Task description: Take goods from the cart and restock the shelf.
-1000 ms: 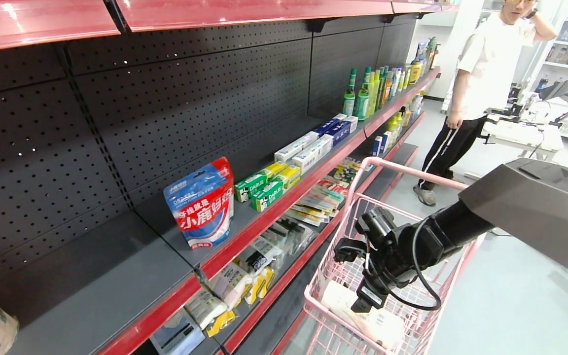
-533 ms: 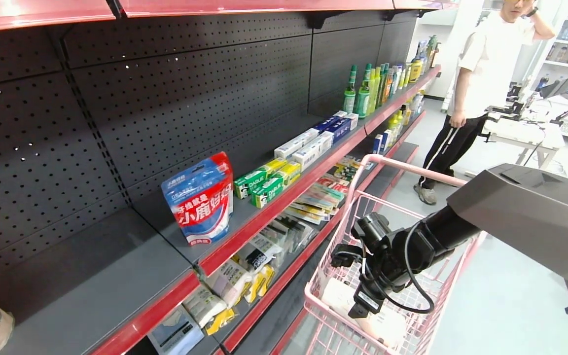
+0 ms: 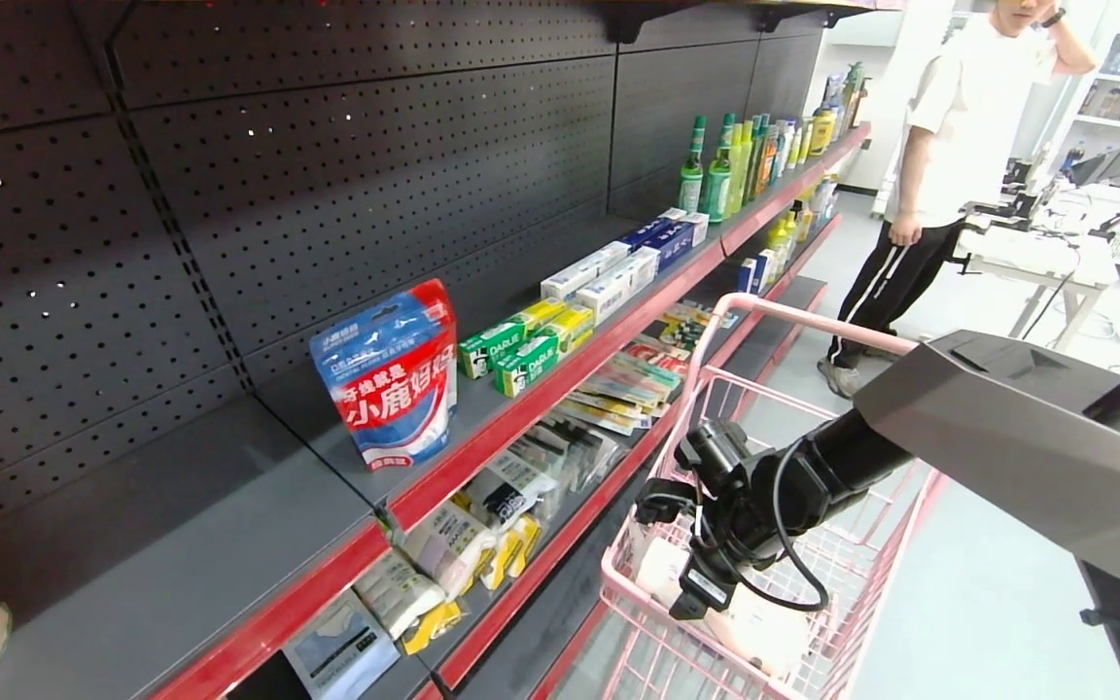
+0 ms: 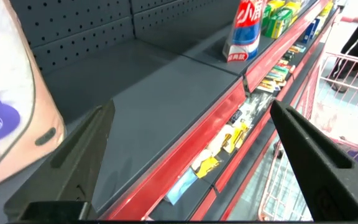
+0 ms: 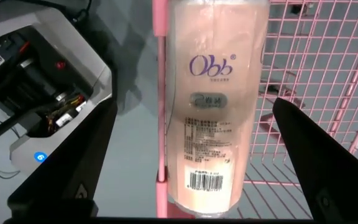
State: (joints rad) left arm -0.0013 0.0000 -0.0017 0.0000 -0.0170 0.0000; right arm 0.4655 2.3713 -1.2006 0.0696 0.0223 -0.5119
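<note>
Right wrist view: pack (image 5: 213, 106) centred under spread claw (image 5: 194, 102).

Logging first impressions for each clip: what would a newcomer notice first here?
A blue-and-red pouch stands upright on the grey shelf. To its right in the head view is the pink cart, where the right claw hangs open over a pale pack lying in the basket.

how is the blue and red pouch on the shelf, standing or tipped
Standing: the pouch rests on its bottom edge, top up.
</note>
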